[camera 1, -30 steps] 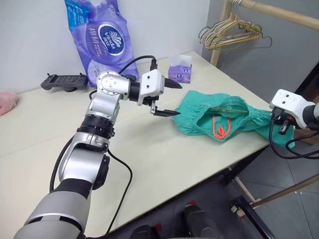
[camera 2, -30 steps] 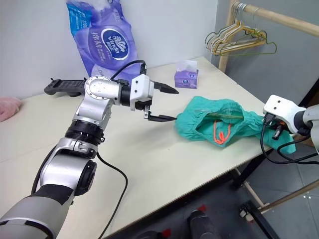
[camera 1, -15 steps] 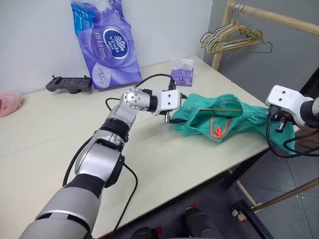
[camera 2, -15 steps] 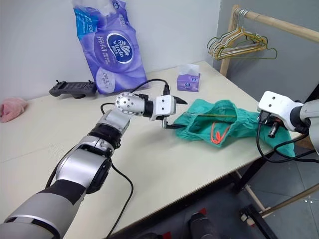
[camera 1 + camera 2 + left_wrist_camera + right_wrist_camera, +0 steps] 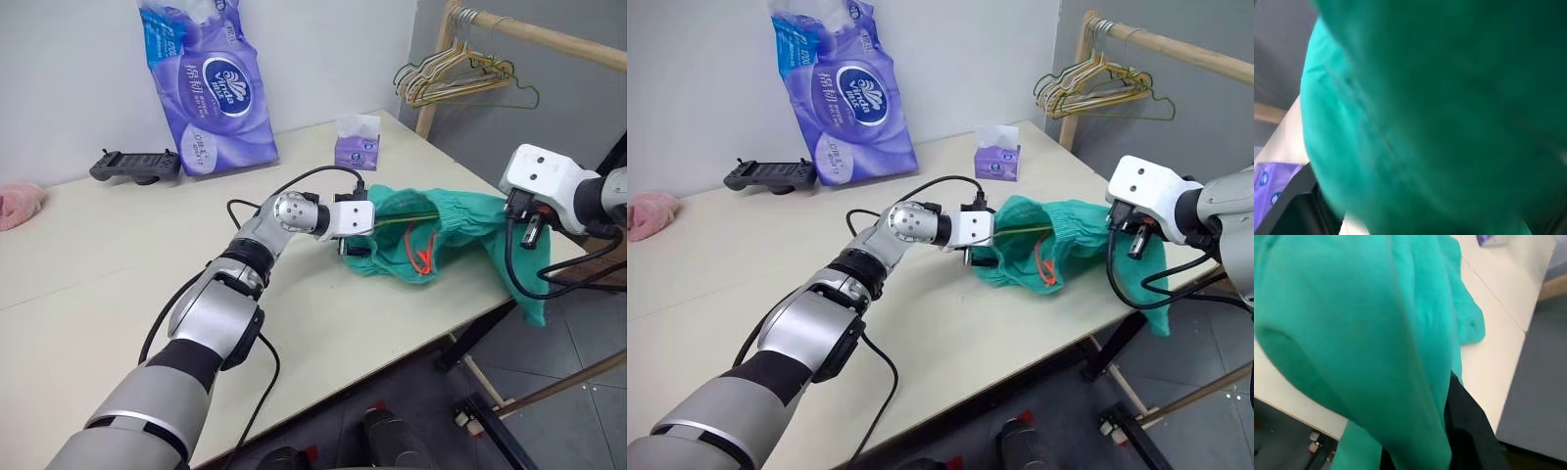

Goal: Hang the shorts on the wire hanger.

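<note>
The shorts (image 5: pixel 446 230), teal-green with an orange drawstring (image 5: pixel 421 257), lie bunched at the 3 o'clock edge of a pale beige table (image 5: pixel 118 264), one end lifted off the edge and hanging toward the grey floor (image 5: pixel 578 411). The right gripper (image 5: pixel 1459 431), fingers clamped on the shorts, holds that raised end at the table's edge. The left gripper (image 5: pixel 355 245), its fingers spread wide and holding nothing, sits at the shorts' 9 o'clock end, against the fabric. The wire hanger (image 5: pixel 416 217) shows as a thin line across the waistband opening. At 12 o'clock on the table a purple tissue pack (image 5: pixel 206 83) leans on the white wall, a black controller (image 5: pixel 132 164) beside it; a small purple tissue box (image 5: pixel 355 147) stands near the shorts, and a pink cloth (image 5: pixel 18 204) lies at 9 o'clock. At 2 o'clock, pale hangers (image 5: pixel 460 78) hang from a wooden rail (image 5: pixel 549 37).
</note>
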